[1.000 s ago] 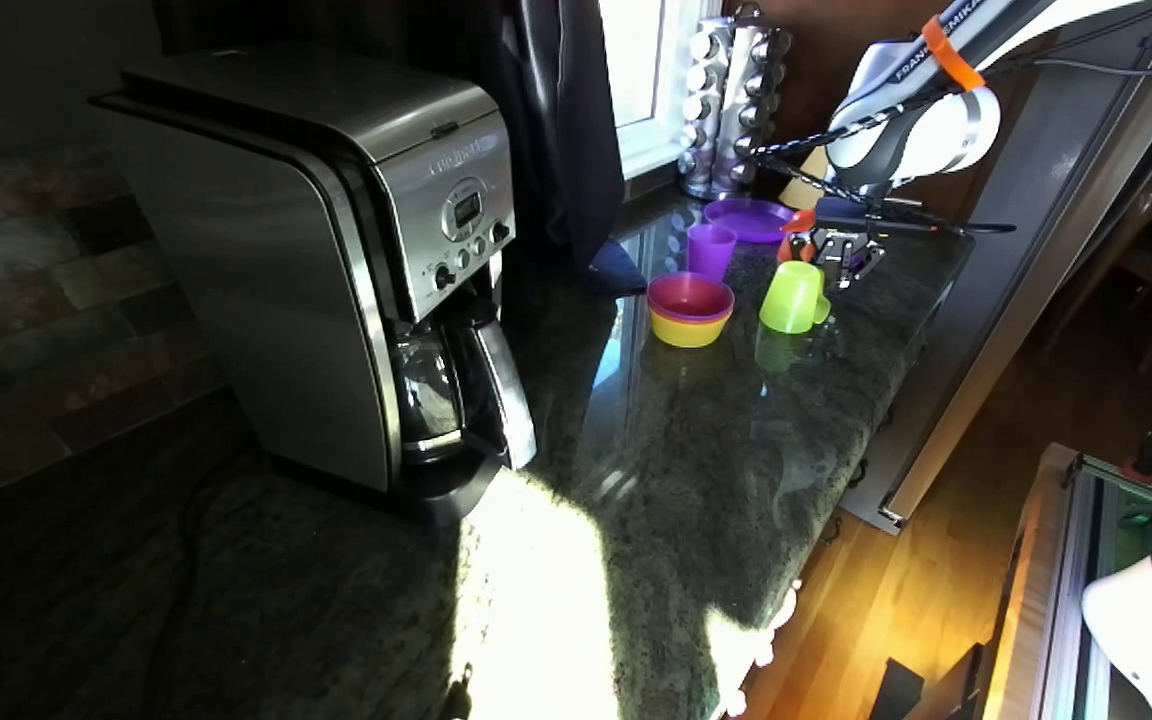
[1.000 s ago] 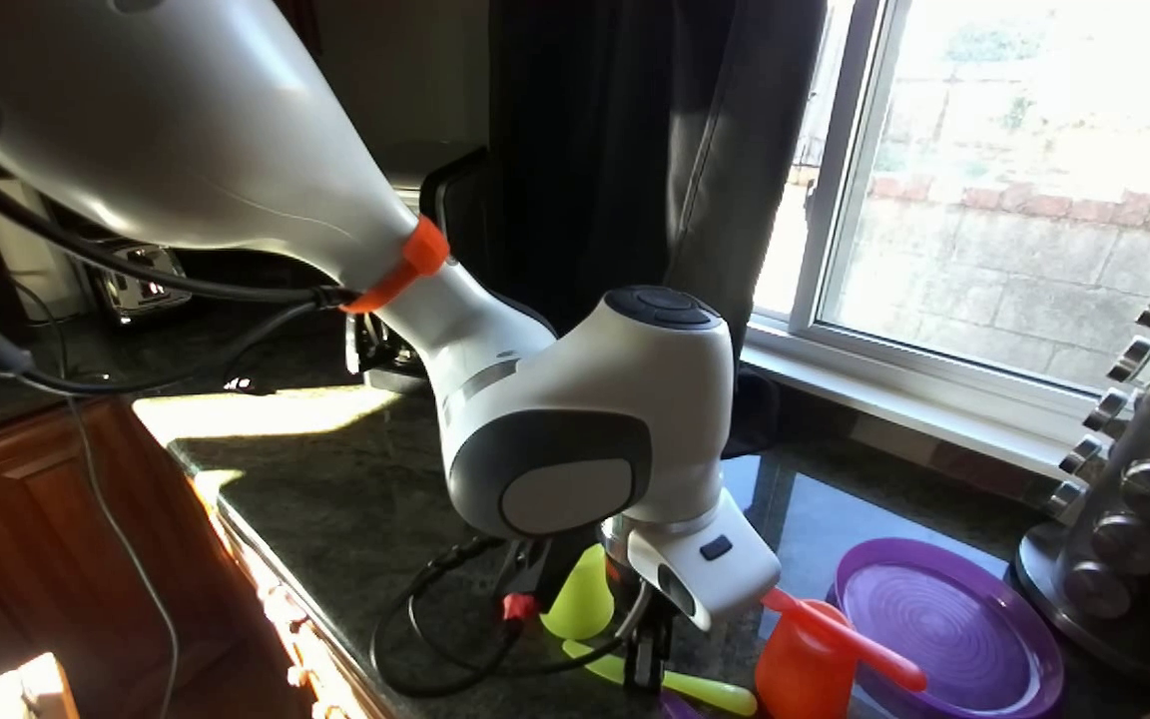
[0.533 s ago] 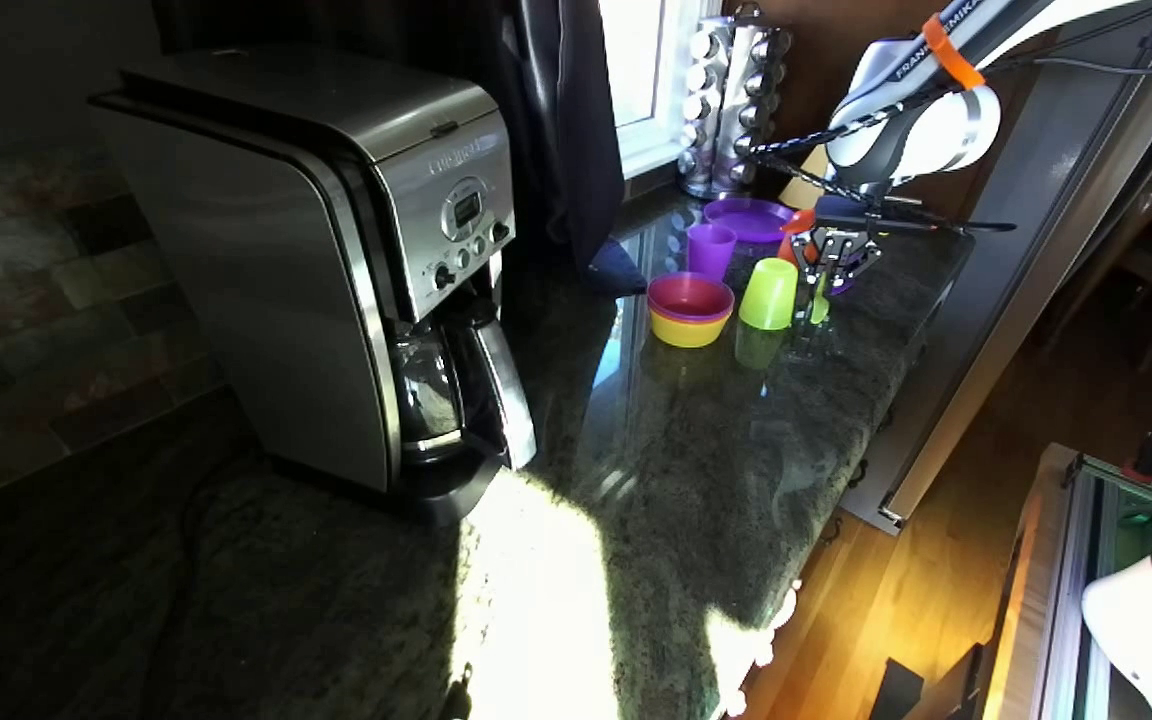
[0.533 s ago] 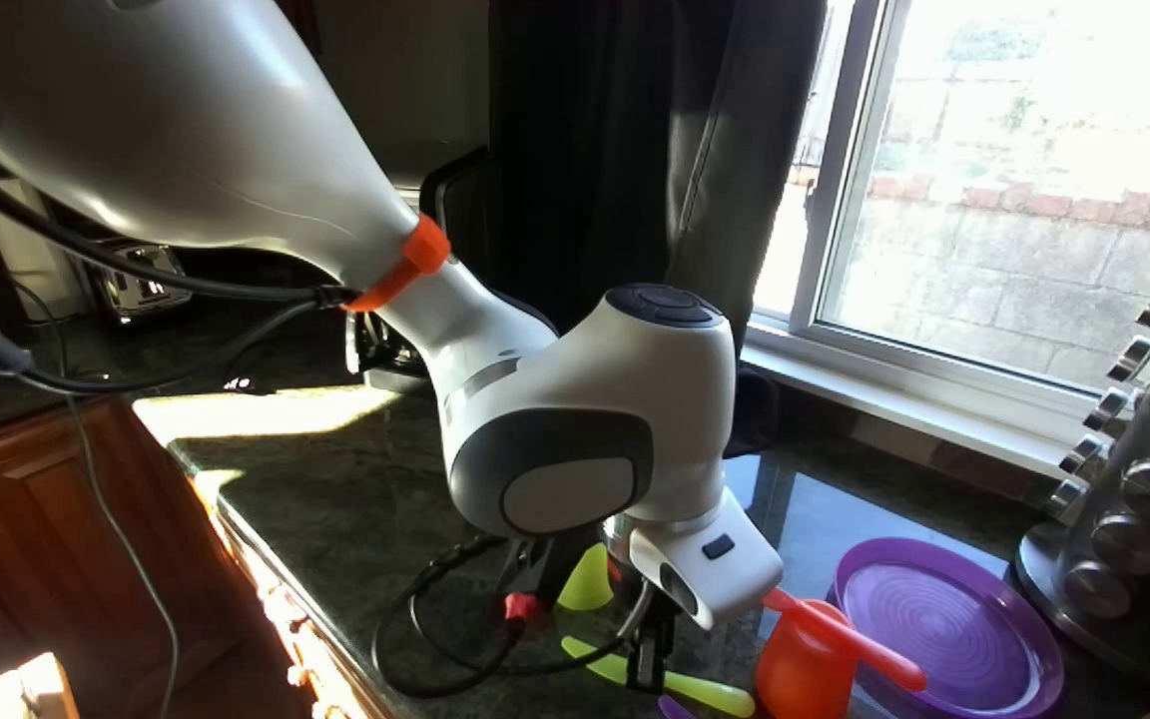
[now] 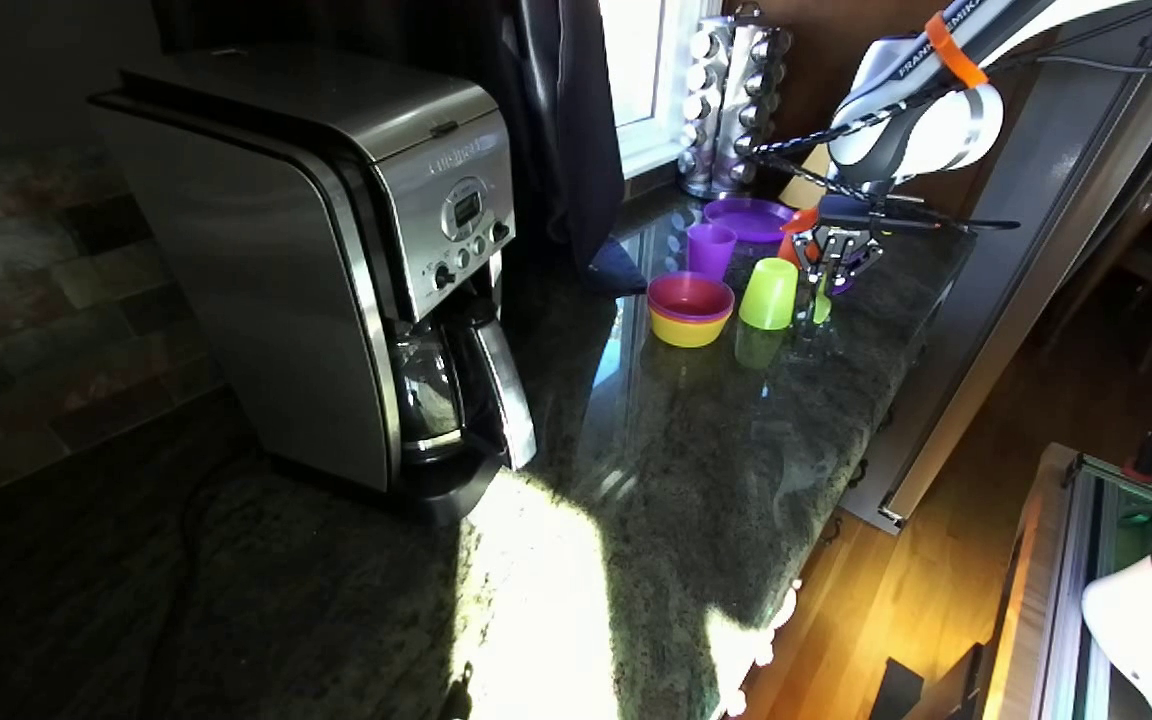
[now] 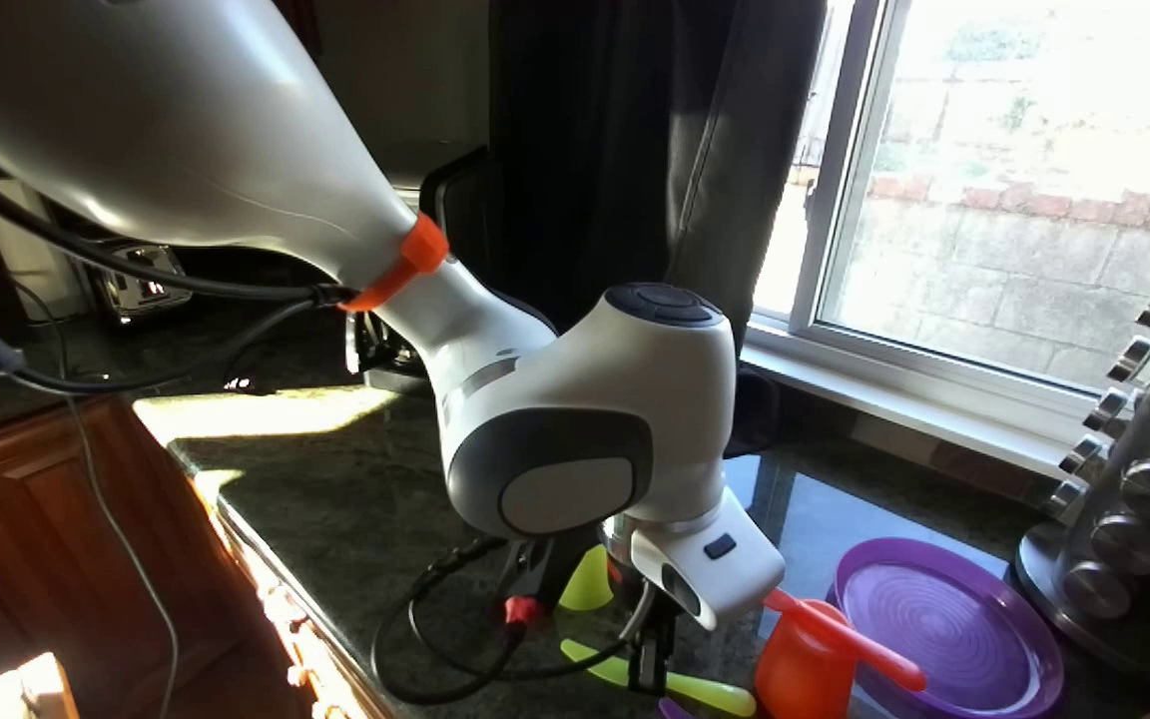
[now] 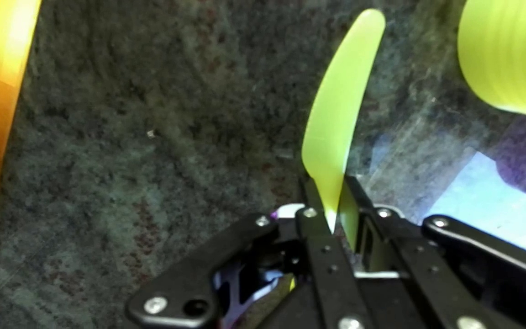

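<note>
In the wrist view a lime-green plastic knife (image 7: 336, 105) lies lengthwise, its narrow middle between the finger pads of my gripper (image 7: 330, 183). The jaws stand close together on it, with only a slim gap behind. The knife's wide end points away over the dark stone counter. To the right is the lime-green cup (image 7: 514, 55), apart from the fingers; it stands upside down beside the gripper (image 5: 818, 300) in an exterior view. From the arm's side, the same knife (image 6: 715, 692) passes behind the gripper (image 6: 649, 684), and the arm hides most of the cup (image 6: 587, 584).
Near the gripper stand an orange cup (image 6: 807, 667) with an orange utensil across it and a purple plate (image 6: 934, 619). Further left are stacked bowls (image 5: 690, 330) and a purple cup (image 5: 710, 250). A coffee maker (image 5: 266, 270) and spice rack (image 5: 726, 110) stand on the counter.
The jaws have come together on the knife. The lime-green cup has shifted slightly away from the gripper, toward the bowls. During the last half second almost nothing has moved.
</note>
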Available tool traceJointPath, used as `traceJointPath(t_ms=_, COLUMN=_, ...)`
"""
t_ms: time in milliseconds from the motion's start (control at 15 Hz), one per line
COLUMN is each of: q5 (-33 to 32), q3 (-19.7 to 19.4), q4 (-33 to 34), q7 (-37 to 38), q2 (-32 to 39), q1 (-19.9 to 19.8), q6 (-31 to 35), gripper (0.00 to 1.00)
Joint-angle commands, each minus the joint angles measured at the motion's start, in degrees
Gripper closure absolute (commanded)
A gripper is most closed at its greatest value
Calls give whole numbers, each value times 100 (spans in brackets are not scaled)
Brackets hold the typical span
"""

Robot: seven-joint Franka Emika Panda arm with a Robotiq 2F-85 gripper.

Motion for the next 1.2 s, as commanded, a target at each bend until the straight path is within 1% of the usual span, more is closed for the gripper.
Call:
traceJointPath(t_ms=0, q5=-69, q3=-57, q4=-322, q7=-242, q2=-441, q1=93, q6=-102, gripper=96)
traceJointPath(t_ms=333, q5=-496, q3=-47, q4=-655, q7=-148, q2=-935, q1=159, q6=-168, gripper=96)
traceJointPath(t_ms=800, q5=-647, q3=172, q4=-1020, q7=-253, q2=-1607, q1=90, q6=-542, gripper=96)
traceJointPath(t_ms=1133, q5=-556, q3=374, q4=-1316, q7=-855, q2=-2186, q1=97, q6=-465, gripper=96)
